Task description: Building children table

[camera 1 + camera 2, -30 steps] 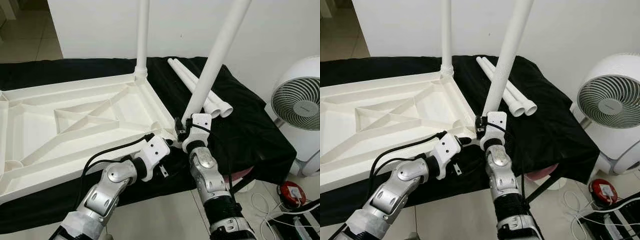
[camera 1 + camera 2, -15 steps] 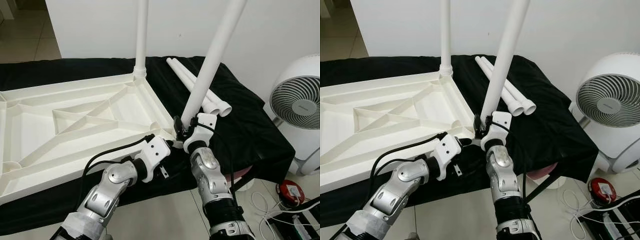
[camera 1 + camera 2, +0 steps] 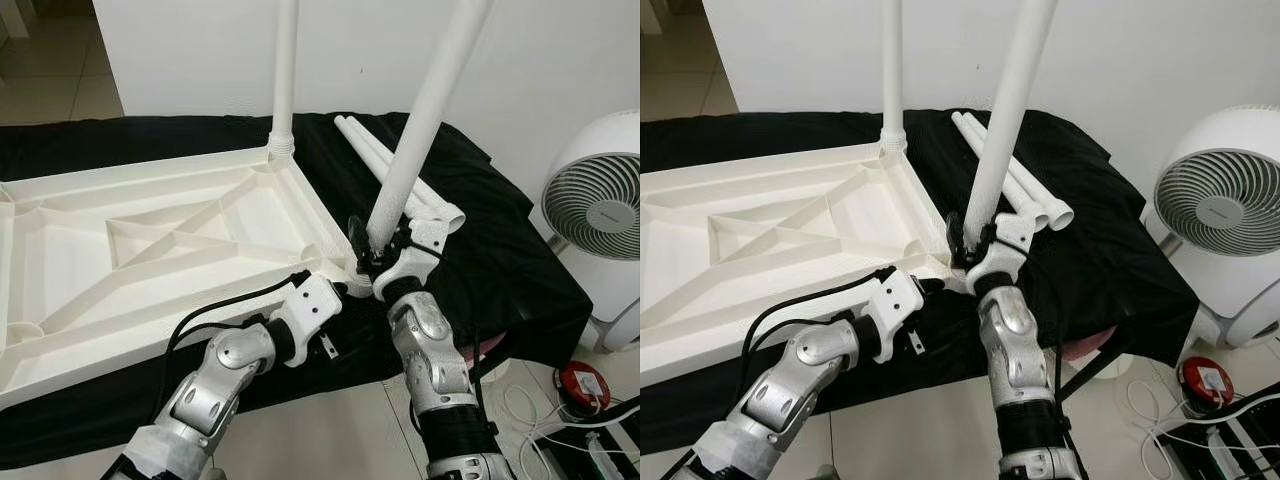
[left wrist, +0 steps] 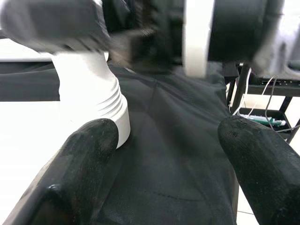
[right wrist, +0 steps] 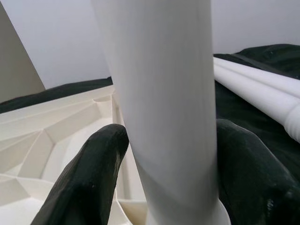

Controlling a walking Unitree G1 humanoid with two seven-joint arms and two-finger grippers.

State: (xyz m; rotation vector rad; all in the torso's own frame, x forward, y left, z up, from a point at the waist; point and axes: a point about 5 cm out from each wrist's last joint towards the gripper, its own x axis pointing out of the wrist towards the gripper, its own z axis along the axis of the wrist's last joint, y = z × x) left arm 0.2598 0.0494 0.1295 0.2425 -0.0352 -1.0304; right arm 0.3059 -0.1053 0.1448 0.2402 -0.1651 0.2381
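An upturned white table top (image 3: 150,240) lies on a black cloth. One white leg (image 3: 285,70) stands upright in its far right corner. My right gripper (image 3: 374,252) is shut on a second, tilted leg (image 3: 425,110) whose lower end sits at the near right corner. In the right wrist view, black fingers (image 5: 86,180) press both sides of that leg (image 5: 164,103). My left gripper (image 3: 342,287) is open just before the same corner; the left wrist view shows the ribbed corner socket (image 4: 91,96) beside its fingers (image 4: 86,154).
Two spare legs (image 3: 400,180) lie on the cloth behind the held one. A white fan (image 3: 595,215) stands at the right. Cables and a red device (image 3: 582,388) lie on the tiled floor near the table's right end.
My right wrist has swung slightly to the right around the leg, and the leg stands a little steeper. The left arm has barely moved.
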